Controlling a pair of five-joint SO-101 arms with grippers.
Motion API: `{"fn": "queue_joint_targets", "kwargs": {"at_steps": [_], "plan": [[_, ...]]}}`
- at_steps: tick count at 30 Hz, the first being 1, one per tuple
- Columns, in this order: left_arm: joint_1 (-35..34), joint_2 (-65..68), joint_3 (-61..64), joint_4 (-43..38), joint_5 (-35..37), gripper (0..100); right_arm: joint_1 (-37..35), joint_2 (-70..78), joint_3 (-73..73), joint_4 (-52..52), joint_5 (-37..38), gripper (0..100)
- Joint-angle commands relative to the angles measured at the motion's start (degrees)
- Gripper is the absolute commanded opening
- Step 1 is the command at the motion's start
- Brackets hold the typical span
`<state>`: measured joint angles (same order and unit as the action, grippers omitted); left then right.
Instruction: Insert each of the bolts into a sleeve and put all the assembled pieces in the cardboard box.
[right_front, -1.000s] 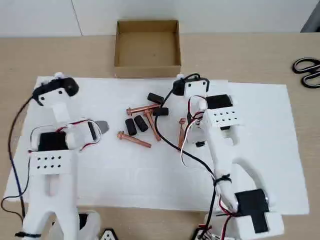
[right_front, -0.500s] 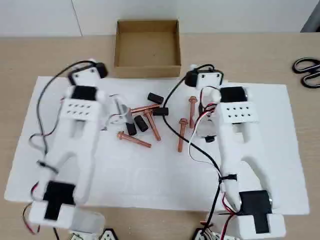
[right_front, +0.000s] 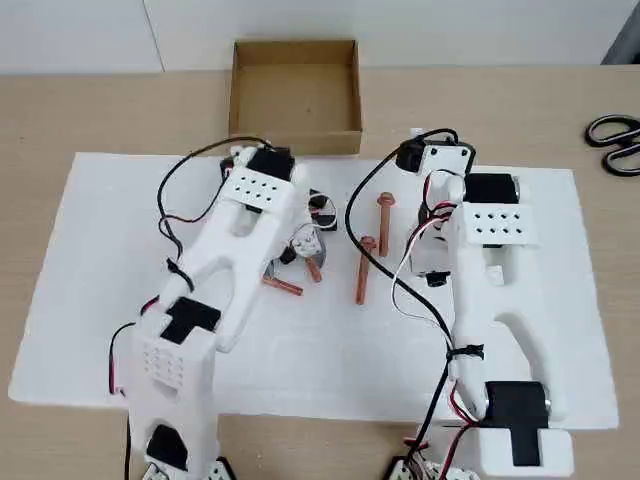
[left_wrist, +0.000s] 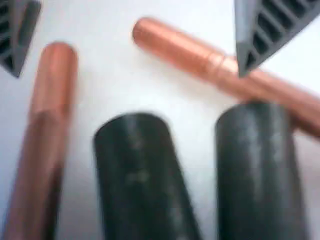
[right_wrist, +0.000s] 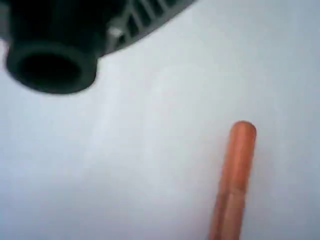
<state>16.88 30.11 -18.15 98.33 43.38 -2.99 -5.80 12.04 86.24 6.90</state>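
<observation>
The surface (right_front: 500, 110) carries a white sheet (right_front: 100, 250). The box (right_front: 295, 140) stands on the surface past the sheet's edge, well beyond both end effectors.

The left end effector (left_wrist: 130, 65) is released, with its fingers spread wide and low over the pile. Two bolts (left_wrist: 200, 55) lie beneath it, one under each fingertip. Two loose sleeves (left_wrist: 137, 175) lie side by side within the span of the fingers, apart from them.

The right end effector (right_front: 432, 270) is clenched on a held sleeve (right_wrist: 50, 65), whose open bore shows. A nearby bolt (right_wrist: 235, 175) lies flat on the sheet, just beside that end effector and clear of the held sleeve.
</observation>
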Motion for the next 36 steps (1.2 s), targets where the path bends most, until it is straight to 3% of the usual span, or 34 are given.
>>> {"fn": "queue_joint_targets", "kwargs": {"at_steps": [1,7,14,18,25,32,36], "plan": [[-1.14,-0.62,-2.68,2.20,0.79,26,0.57,-3.03,-2.81,-0.13,0.00,0.4],[-2.64,-4.22,-2.33,2.20,0.79,26,0.57,-2.95,-2.81,-0.22,0.00,0.4],[-1.49,-15.56,9.63,2.02,1.85,26,0.57,-2.95,-2.81,-0.22,0.00,0.4],[-2.90,-16.18,12.44,2.02,6.51,26,0.40,-2.86,-2.81,-0.57,-0.09,0.4],[-4.04,-14.95,13.67,1.67,6.95,26,0.40,-2.95,-2.64,-0.57,-0.09,0.4],[-4.04,-3.96,13.58,1.58,21.71,26,0.31,-3.03,-2.64,-0.40,-0.09,0.4],[-4.04,0.70,12.53,0.18,23.21,26,0.31,-3.03,-2.64,-0.22,-0.09,0.4]]}}
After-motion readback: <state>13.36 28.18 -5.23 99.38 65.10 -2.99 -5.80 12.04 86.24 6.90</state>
